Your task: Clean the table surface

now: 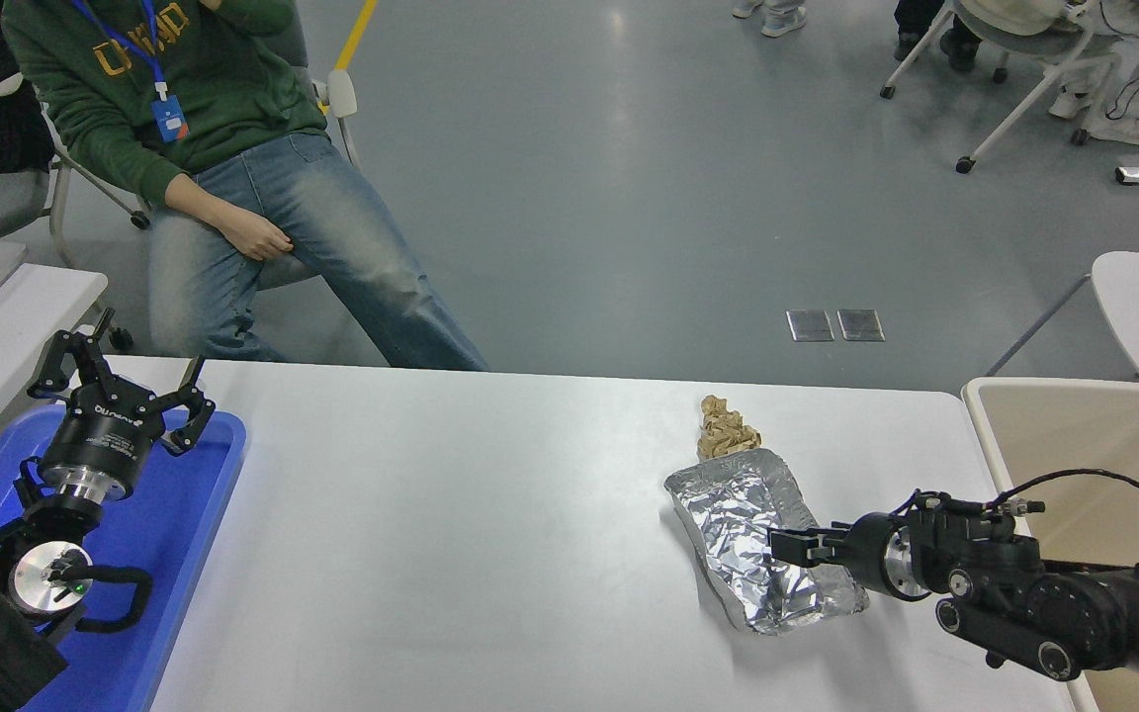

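Plain white table surface [451, 534], wide and smooth, taking up the lower part of the head view. Littered toward the beige bin [1074, 435] with two things: a crumpled foil tray [743, 524], and just beyond its far end, touching or nearly so, a small wad of brown paper [726, 427].

Foil tray lying on the tabletop a short way in from the bin, long axis running from far to near. Probably very light, thin-walled, easily crushed or torn; slick on the smooth top, so likely to skate away if pushed and not pinched. Best hold, by the look of it: the raised rim on the bin-facing side, one finger inside and one outside. Paper wad soft and light too, likely to go in a plain pinch from above.

Right gripper [777, 544] reaching in low from the bin side, tip over the foil tray's bin-side edge, fingers seemingly drawn close together. Cannot tell whether clenched on the foil or merely resting beside it, since black tips merge against the shiny creases.

Left gripper [125, 396] parked well away from the foil tray, above the blue tray [204, 514] at the opposite end of the table, fingers spread and holding nothing.

A seated person [233, 148] beyond the far edge, hands off the table.
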